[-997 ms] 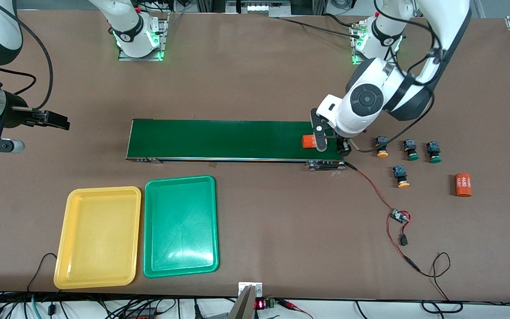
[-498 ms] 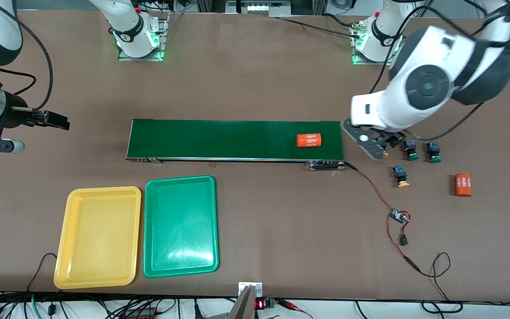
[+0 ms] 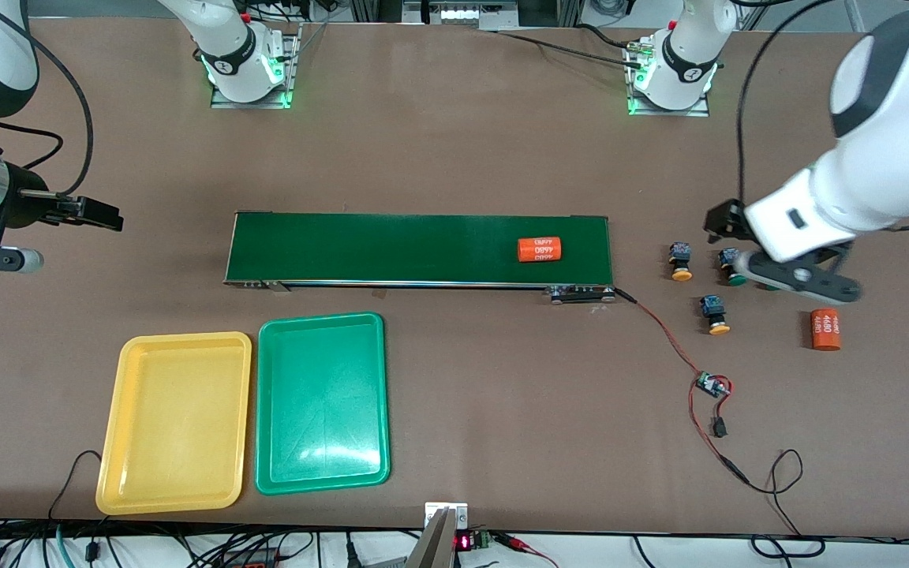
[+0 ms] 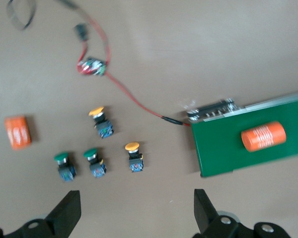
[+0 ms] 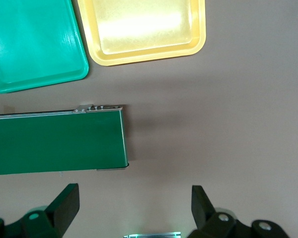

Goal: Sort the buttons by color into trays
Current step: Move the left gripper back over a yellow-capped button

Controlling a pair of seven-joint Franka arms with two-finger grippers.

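Four buttons stand on the table past the belt's end, toward the left arm's end. In the left wrist view two have yellow caps (image 4: 132, 157) (image 4: 100, 121) and two have green caps (image 4: 93, 162) (image 4: 63, 166). From the front I see both yellow-capped buttons (image 3: 681, 263) (image 3: 713, 313) and one green-capped button (image 3: 729, 267); the arm hides the other. My left gripper (image 4: 136, 210) hangs open and empty above them. The yellow tray (image 3: 178, 422) and green tray (image 3: 320, 402) lie side by side, both empty, nearer the front camera. My right gripper (image 3: 111, 218) (image 5: 134, 206) waits open off the belt's other end.
A long dark green conveyor belt (image 3: 391, 248) carries an orange cylinder (image 3: 540, 249). A second orange cylinder (image 3: 825, 330) lies near the buttons. A red wire with a small circuit board (image 3: 712, 384) trails from the belt's end toward the front edge.
The left arm has swung from the belt's end to above the buttons, leaving the orange cylinder on the belt. The cylinder has drifted slightly along the belt. The right arm stayed still.
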